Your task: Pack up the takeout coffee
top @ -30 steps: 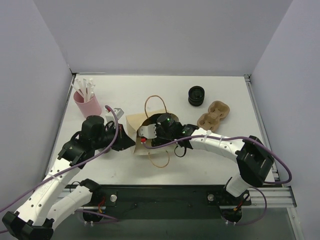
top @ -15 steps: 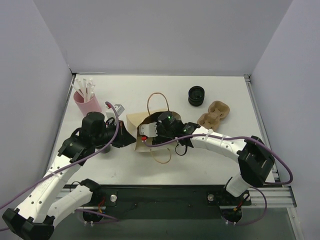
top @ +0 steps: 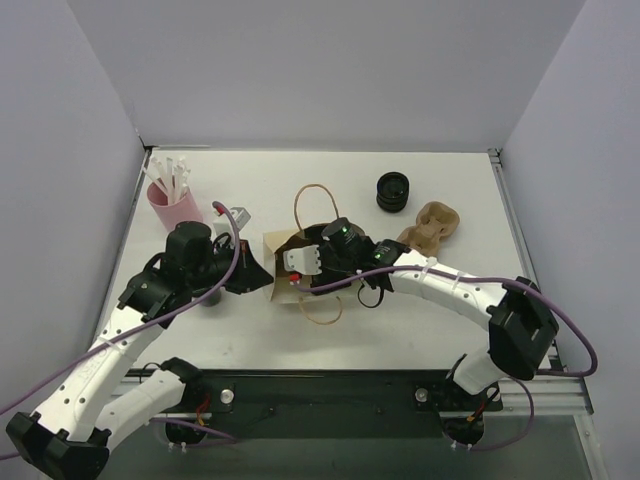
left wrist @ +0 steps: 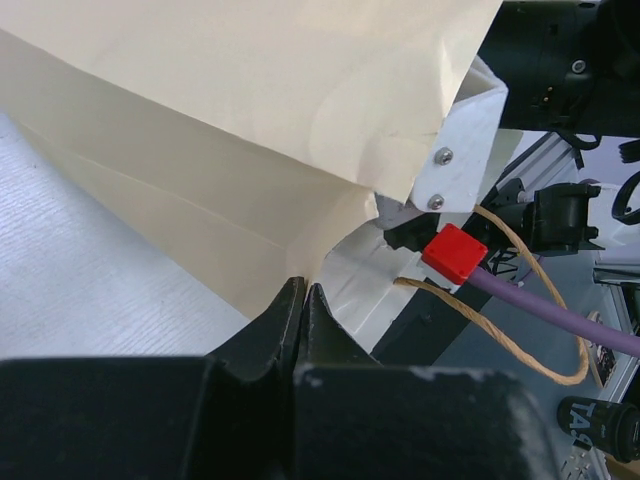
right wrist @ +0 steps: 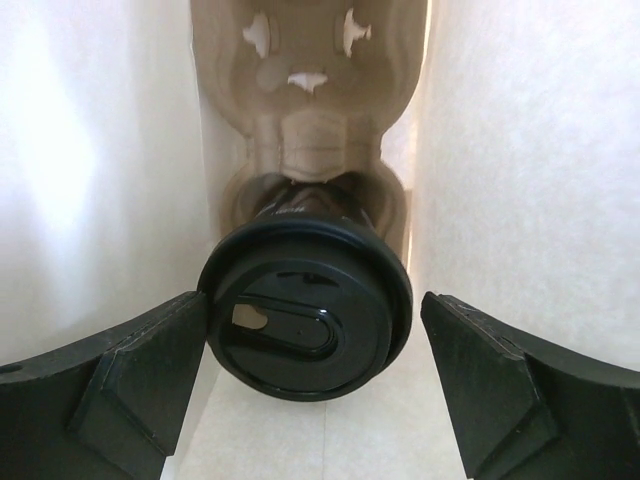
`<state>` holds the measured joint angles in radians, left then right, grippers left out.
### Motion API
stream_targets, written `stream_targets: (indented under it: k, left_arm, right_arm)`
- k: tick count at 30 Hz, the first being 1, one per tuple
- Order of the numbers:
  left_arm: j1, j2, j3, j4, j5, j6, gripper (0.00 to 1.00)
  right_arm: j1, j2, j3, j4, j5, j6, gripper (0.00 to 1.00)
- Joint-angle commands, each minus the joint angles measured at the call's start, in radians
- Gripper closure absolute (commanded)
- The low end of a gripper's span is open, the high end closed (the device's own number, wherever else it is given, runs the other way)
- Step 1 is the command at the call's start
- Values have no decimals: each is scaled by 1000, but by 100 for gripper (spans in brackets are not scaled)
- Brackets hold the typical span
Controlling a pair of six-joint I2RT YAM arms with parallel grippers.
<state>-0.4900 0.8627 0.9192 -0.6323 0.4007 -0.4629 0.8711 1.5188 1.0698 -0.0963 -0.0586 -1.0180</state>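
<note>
Our left gripper (left wrist: 302,305) clamped on the brown paper bag (left wrist: 230,110) at nine o'clock, our right gripper (right wrist: 310,300) apart, straddling the takeout coffee (right wrist: 300,335) inside

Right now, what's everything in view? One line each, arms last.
takeout coffee: 1, black, lid on, inside the bag, seated in a carrier
paper bag: 1, brown, table centre
pulp carrier: 1, tan, inside the bag under the coffee
second pulp carrier: 1, tan, on the table right of the bag
ribbed rings: short stack, black, behind the second carrier
pink cup: 1, far left, holding white sticks
small grey item: 1, between pink cup and bag; cannot identify
table: 1, white
left pincer: black, shut on the bag's edge
right pincer: black, open, inside the bag, either side of the coffee lid
</note>
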Motion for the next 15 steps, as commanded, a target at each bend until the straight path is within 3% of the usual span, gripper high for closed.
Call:
stream_targets:
  k: [1, 10, 15]
  left_arm:
    - [1, 9, 58, 13, 4, -3, 100]
    - [1, 47, 116, -4, 7, -25, 100]
    - [2, 88, 156, -17, 23, -49, 100]
  right_arm:
    - [-6, -60, 51, -74, -49, 1, 6]
    - [-4, -101, 71, -132, -64, 13, 7]
    - [-3, -118, 88, -161, -89, 38, 12]
